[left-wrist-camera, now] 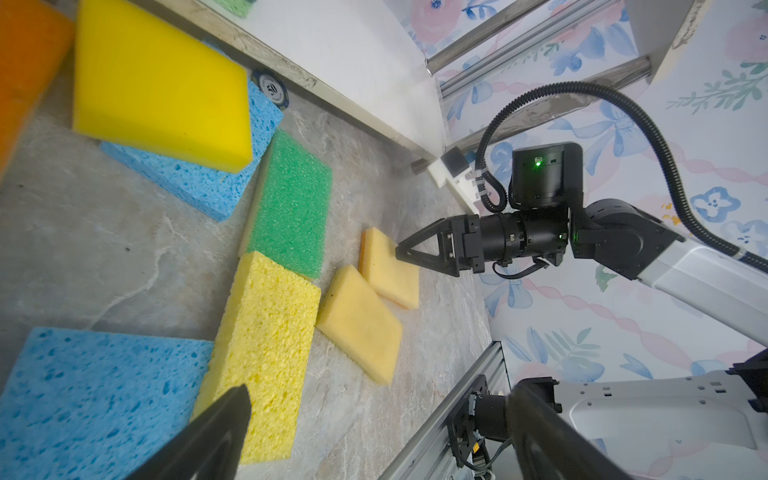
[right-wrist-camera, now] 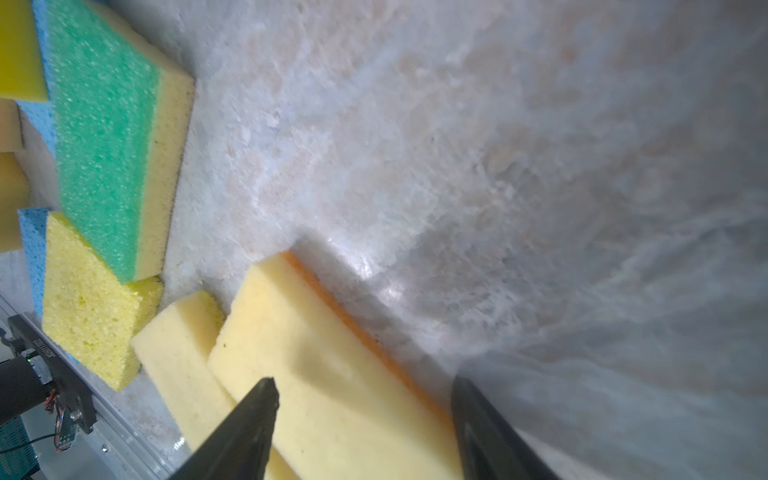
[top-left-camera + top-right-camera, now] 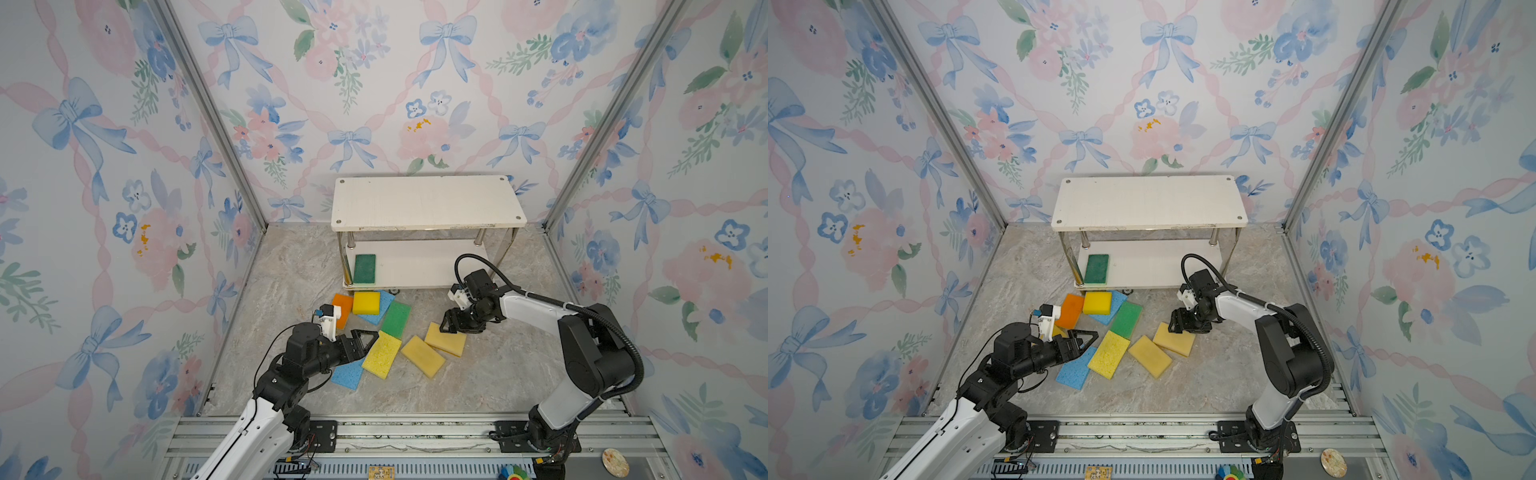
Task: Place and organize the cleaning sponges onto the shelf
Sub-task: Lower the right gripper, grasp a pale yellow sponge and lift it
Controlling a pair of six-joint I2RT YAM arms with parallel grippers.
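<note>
The shelf (image 3: 428,203) stands at the back of the table (image 3: 511,374). Only a dark green sponge (image 3: 365,269) lies on it, at the left end of the lower board. The other sponges (image 3: 366,302) lie scattered on the table in front of it. The right gripper (image 3: 448,328) is low over one end of a pale tan sponge (image 3: 453,344), its fingers (image 2: 249,428) apart. Whether they touch the sponge is hard to tell from the wrist view. The left gripper (image 3: 374,337) is spread wide and holds nothing. It sits just beside a porous yellow sponge (image 3: 381,355) that lies between a blue sponge (image 3: 348,374) and a light green sponge (image 3: 396,319).
</note>
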